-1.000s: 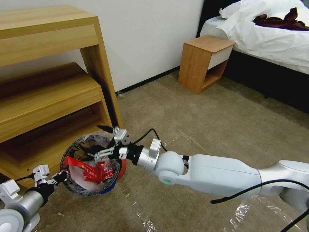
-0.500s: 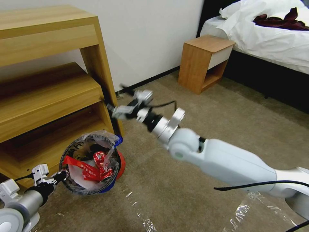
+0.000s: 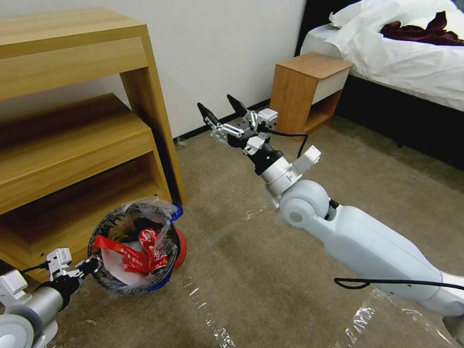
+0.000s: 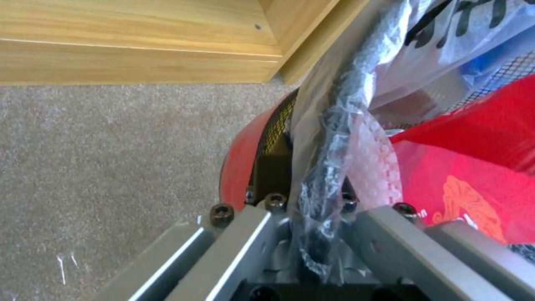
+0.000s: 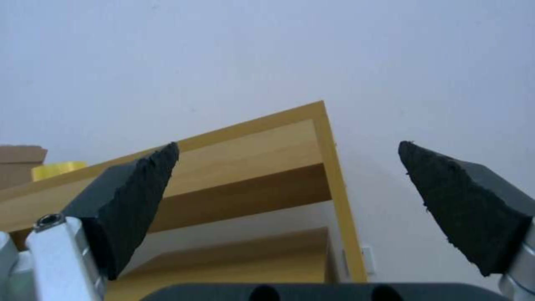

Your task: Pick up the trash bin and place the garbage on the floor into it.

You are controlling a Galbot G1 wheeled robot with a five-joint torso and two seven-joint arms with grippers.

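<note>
While the left pincer point(image 3: 92, 263) pinches the black rim of the trash bin point(image 3: 134, 249), its fingers closed on the rim and the crinkly plastic liner, the bin hangs tilted just above the floor point(image 3: 290, 270) beside the wooden shelf unit point(image 3: 72, 121). Red wrappers point(image 3: 130, 253) and white paper lie inside it. Raised well apart from the bin, the right pincer point(image 3: 220, 110) points toward the wall, fingers spread wide and holding nothing.
</note>
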